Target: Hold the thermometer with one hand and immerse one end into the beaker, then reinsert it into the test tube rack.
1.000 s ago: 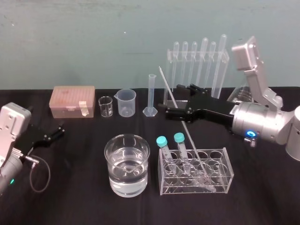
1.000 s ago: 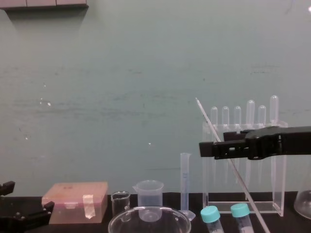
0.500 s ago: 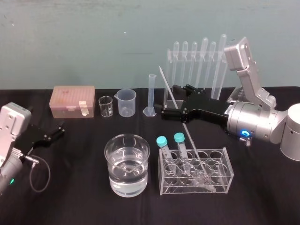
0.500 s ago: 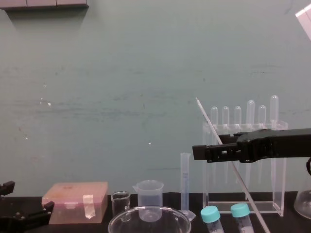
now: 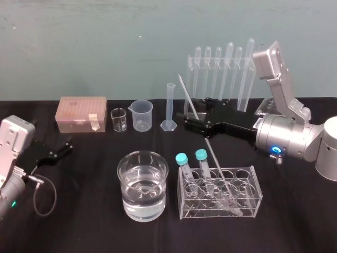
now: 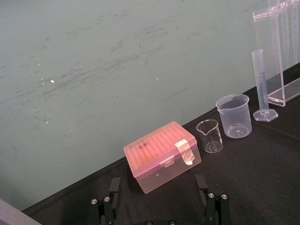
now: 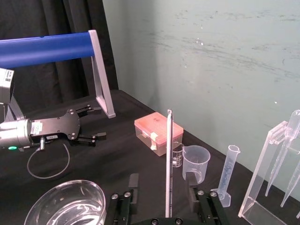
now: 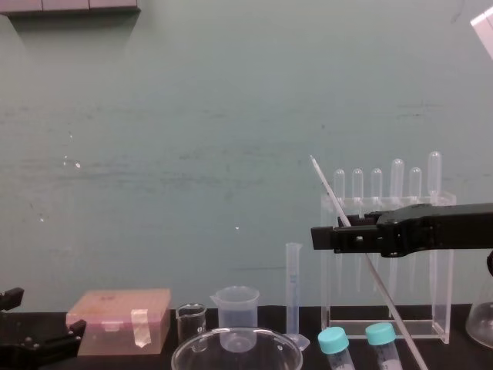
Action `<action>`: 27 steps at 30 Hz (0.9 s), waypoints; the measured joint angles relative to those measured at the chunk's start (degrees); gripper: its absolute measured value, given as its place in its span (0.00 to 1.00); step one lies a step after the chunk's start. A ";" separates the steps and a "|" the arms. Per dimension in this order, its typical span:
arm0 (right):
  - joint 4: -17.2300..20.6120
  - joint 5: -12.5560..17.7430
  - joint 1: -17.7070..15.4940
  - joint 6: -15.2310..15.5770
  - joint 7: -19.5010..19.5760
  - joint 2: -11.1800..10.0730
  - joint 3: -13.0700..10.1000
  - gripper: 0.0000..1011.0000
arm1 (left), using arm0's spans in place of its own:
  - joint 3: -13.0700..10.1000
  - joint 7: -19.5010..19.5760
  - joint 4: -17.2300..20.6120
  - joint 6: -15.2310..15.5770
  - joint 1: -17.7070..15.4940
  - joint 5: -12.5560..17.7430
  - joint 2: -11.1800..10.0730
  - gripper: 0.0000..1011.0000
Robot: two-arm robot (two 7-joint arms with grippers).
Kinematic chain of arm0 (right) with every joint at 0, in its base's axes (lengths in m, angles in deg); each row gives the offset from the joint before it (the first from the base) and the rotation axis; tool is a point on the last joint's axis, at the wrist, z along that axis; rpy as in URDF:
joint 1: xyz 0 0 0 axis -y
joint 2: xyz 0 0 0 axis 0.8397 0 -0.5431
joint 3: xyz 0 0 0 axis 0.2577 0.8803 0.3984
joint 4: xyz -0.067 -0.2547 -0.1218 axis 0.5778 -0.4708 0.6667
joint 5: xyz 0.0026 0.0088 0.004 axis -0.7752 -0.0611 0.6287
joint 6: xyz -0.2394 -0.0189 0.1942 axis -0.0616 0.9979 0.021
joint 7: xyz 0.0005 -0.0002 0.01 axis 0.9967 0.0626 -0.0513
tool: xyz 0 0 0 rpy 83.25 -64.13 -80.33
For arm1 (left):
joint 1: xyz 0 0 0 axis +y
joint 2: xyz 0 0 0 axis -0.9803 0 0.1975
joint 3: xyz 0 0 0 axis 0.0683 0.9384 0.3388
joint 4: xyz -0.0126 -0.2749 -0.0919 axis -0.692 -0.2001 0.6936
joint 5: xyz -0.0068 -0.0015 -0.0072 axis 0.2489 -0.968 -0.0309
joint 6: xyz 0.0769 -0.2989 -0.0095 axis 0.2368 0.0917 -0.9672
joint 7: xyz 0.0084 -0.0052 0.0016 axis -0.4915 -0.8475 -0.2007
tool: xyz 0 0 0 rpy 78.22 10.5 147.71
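Thermometer (image 5: 187, 96) tilted, beaker (image 5: 142, 208) part filled.
It is seen centre right (tip up-left), the beaker lower centre, the test tube rack (image 5: 211, 59) upper right.

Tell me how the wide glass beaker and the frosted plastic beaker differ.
The glass beaker is clear, far wider and roughly half full of water; the plastic beaker is frosted, narrower, spouted and looks empty. The glass beaker stands at the front; the plastic beaker stands in the back row. Both are upright and open-topped.
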State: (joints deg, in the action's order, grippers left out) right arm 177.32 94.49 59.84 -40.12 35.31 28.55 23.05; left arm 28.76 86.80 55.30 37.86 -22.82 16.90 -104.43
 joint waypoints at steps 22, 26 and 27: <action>0.06 0.12 -0.06 0.00 0.00 -0.05 -0.06 0.05 | 0.00 0.00 0.00 0.00 0.00 0.00 0.00 1.00; 0.06 0.11 -0.07 0.00 0.00 -0.05 -0.06 0.05 | 0.00 0.00 0.00 0.00 0.00 0.00 0.00 1.00; 0.06 0.11 -0.07 0.00 0.00 -0.05 -0.06 0.05 | 0.00 0.00 0.00 0.00 0.00 0.00 0.00 1.00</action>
State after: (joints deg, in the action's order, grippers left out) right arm 177.38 94.60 59.78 -40.12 35.31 28.51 22.99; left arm 28.76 86.80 55.30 37.86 -22.82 16.91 -104.43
